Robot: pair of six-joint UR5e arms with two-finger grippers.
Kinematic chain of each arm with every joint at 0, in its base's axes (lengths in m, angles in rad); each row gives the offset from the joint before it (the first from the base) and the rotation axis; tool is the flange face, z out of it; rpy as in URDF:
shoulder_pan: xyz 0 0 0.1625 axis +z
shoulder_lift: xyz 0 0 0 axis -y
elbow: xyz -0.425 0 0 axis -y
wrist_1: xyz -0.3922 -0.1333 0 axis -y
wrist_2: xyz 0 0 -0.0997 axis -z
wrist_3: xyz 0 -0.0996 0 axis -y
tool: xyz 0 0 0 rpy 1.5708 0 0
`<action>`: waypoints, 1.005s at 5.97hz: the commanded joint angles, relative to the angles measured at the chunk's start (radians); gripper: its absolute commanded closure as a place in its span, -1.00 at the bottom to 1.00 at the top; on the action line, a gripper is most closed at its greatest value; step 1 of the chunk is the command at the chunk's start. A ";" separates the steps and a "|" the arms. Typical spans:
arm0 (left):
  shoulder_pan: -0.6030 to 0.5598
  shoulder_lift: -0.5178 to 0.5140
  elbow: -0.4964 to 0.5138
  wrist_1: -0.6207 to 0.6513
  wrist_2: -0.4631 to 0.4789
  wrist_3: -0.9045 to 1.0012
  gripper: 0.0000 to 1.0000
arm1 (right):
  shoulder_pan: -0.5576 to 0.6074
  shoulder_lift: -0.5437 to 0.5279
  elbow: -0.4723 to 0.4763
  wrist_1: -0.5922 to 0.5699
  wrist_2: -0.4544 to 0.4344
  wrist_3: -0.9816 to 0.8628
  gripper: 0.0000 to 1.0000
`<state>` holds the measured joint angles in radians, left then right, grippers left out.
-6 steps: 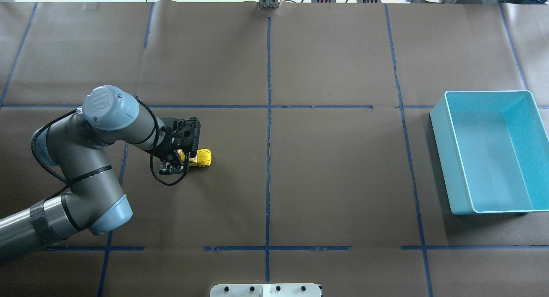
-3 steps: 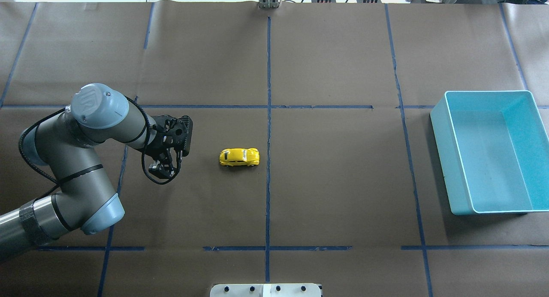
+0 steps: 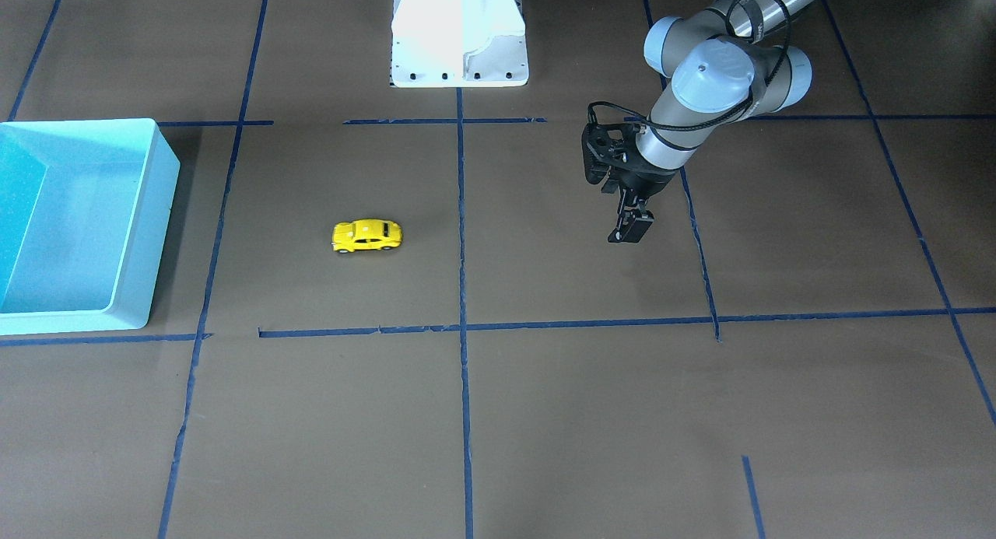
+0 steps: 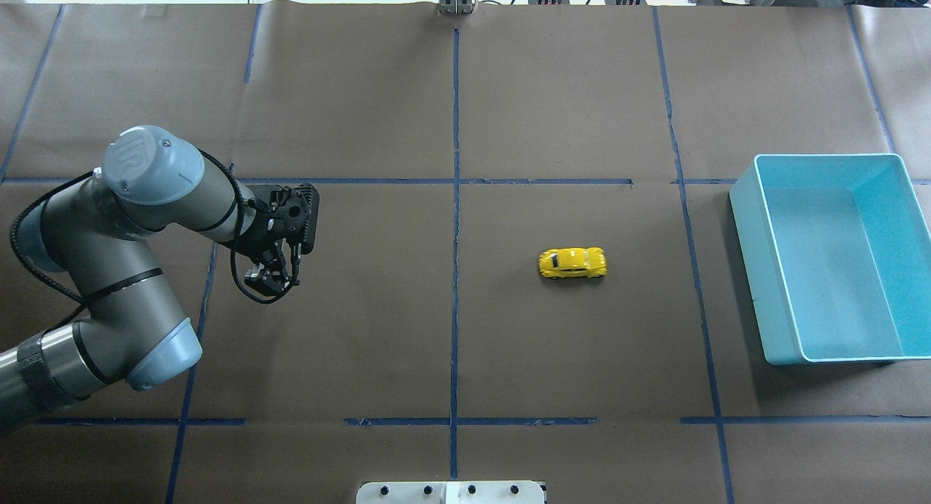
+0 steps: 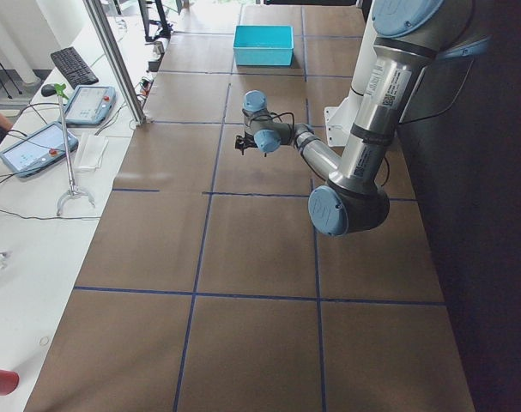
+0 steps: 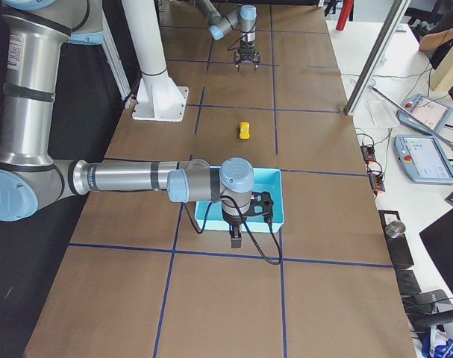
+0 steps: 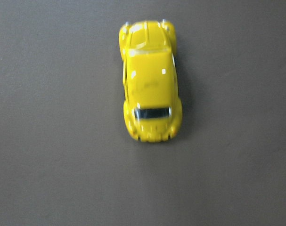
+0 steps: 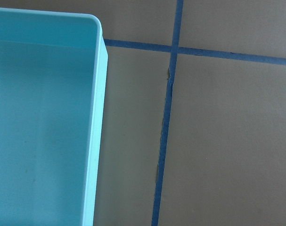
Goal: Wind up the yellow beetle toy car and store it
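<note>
The yellow beetle toy car (image 4: pixel 572 262) stands free on the brown paper, right of the centre tape line and left of the teal bin (image 4: pixel 771 300). It also shows in the front view (image 3: pixel 367 235), the right side view (image 6: pixel 244 130) and the left wrist view (image 7: pixel 150 80). My left gripper (image 4: pixel 270 278) hangs open and empty far to the car's left, also seen in the front view (image 3: pixel 632 232). My right gripper (image 6: pixel 235 240) shows only in the right side view, beside the bin's near corner; it is open.
The teal bin (image 3: pixel 148 212) is empty, at the table's right end. Blue tape lines (image 4: pixel 455 220) cross the paper. The white robot base (image 3: pixel 459 33) stands at the near middle edge. The right wrist view shows the bin's rim (image 8: pixel 98 117).
The left gripper let go of the car. The car rolled right, across the centre tape line toward the bin. The left arm drew back to the left.
</note>
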<state>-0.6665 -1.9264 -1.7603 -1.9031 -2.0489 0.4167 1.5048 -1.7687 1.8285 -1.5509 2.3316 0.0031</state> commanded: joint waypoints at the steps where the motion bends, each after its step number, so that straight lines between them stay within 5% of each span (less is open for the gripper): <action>1: -0.053 0.026 -0.161 0.248 -0.019 -0.001 -1.00 | 0.000 -0.002 0.000 0.000 0.000 0.000 -1.00; 4: -0.149 0.078 -0.260 0.398 -0.019 -0.006 -1.00 | 0.000 0.000 0.000 0.000 0.000 0.000 -1.00; 6: -0.252 0.078 -0.341 0.624 -0.020 -0.028 -1.00 | 0.000 0.008 0.002 0.000 -0.002 0.000 -1.00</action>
<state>-0.8668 -1.8491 -2.0684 -1.3757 -2.0676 0.4027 1.5048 -1.7636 1.8296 -1.5509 2.3305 0.0031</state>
